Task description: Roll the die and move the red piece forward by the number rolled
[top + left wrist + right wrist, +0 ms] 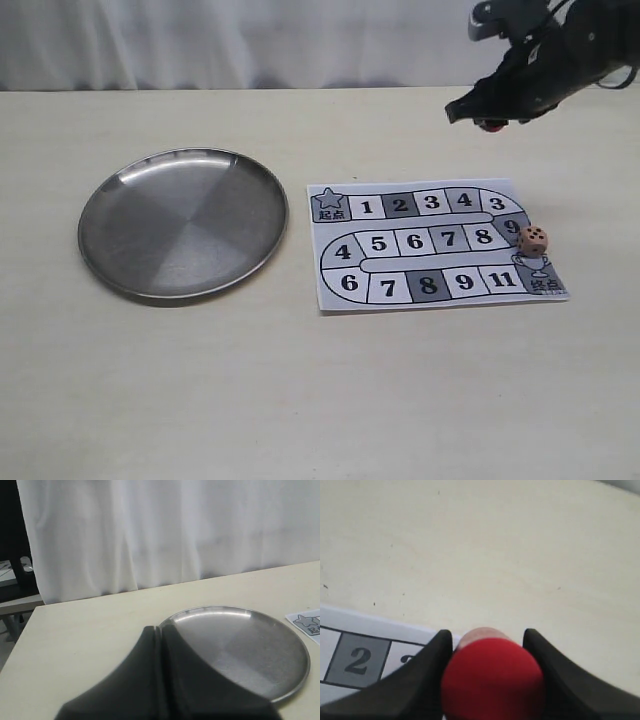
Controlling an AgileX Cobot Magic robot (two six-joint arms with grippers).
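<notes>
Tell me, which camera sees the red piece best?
The right wrist view: the red piece looms large, gripped in the end effector. The exterior view shows only a red sliver; the left wrist view shows none of it.

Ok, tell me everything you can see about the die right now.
The die is a small light tan cube, wood-like, with dark pips. The count on top is too small to read. It sits flat at the right end of the paper game board, beside a 9 square and just above the trophy drawing. Only the board touches it.
</notes>
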